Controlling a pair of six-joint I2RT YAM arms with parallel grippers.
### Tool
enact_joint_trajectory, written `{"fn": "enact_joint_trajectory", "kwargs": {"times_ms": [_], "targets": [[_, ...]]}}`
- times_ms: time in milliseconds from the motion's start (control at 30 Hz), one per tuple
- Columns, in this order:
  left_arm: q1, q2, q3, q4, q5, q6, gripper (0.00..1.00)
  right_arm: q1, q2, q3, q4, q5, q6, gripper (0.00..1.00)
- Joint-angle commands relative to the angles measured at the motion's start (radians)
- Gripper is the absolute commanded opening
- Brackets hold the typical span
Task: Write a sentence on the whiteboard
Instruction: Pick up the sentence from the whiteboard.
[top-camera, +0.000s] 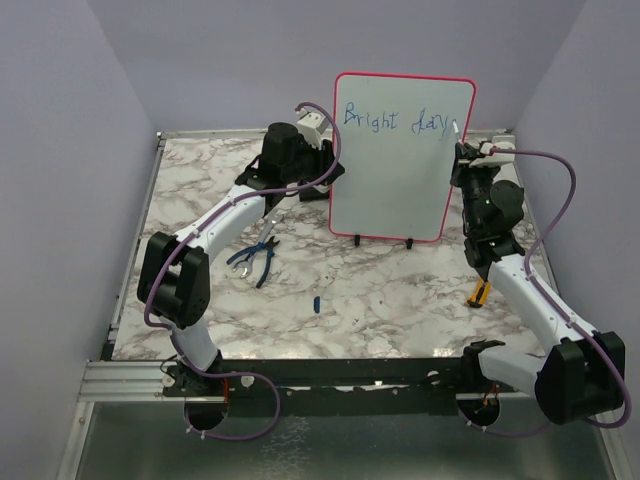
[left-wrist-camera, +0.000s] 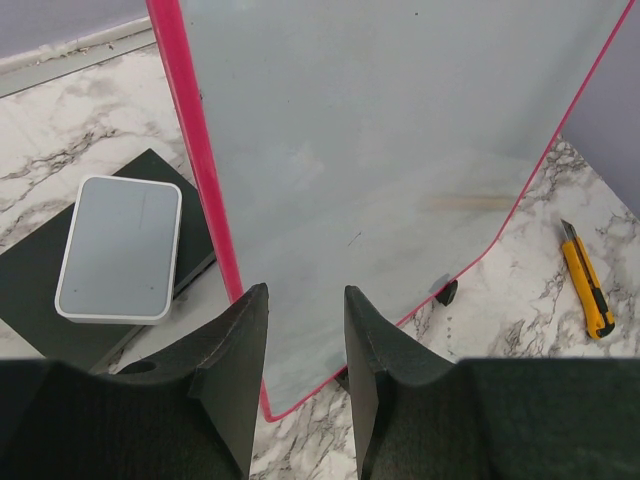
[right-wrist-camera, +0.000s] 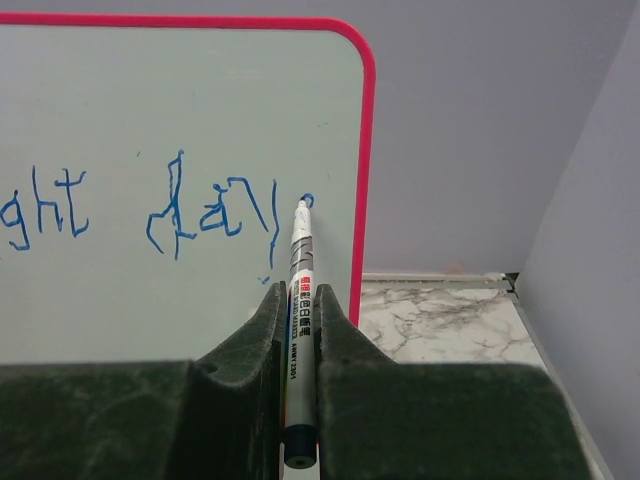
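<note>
The whiteboard (top-camera: 400, 180) stands upright at the back middle of the table, with a red-pink frame. Blue marker words of the sentence (top-camera: 395, 118) read "Bright day" along its top. My right gripper (top-camera: 460, 140) is shut on a white marker (right-wrist-camera: 300, 250). The marker's tip touches the board at a small blue loop just after "day" (right-wrist-camera: 205, 215), close to the right frame. My left gripper (top-camera: 328, 165) is in front of the board's left edge. Its fingers (left-wrist-camera: 245, 370) stand apart with nothing between them. The board's blank lower front fills much of the left wrist view beyond them.
Blue-handled pliers (top-camera: 255, 262) and a small blue cap (top-camera: 316, 302) lie on the marble table in front of the board. A yellow utility knife (top-camera: 480, 293) (left-wrist-camera: 586, 280) lies by the right arm. A white-topped block on a black pad (left-wrist-camera: 118, 248) sits behind the board.
</note>
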Motion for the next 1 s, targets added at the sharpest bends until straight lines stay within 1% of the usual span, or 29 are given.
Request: {"fn": "enact_joint_trajectory", "kwargs": {"times_ms": [0,333,967], "targets": [[-0.005,-0.035,-0.009,0.005,-0.003,0.008,0.38,-0.004,0.011,0.025,-0.01,-0.029,-0.002,0.01],[-0.006,-0.036,-0.008,0.005,-0.002,0.007,0.38,-0.004,-0.001,0.006,-0.026,-0.027,0.006,0.01],[-0.005,-0.044,-0.009,0.005,-0.001,0.006,0.38,-0.004,-0.017,-0.018,-0.038,0.036,0.009,0.01]]}}
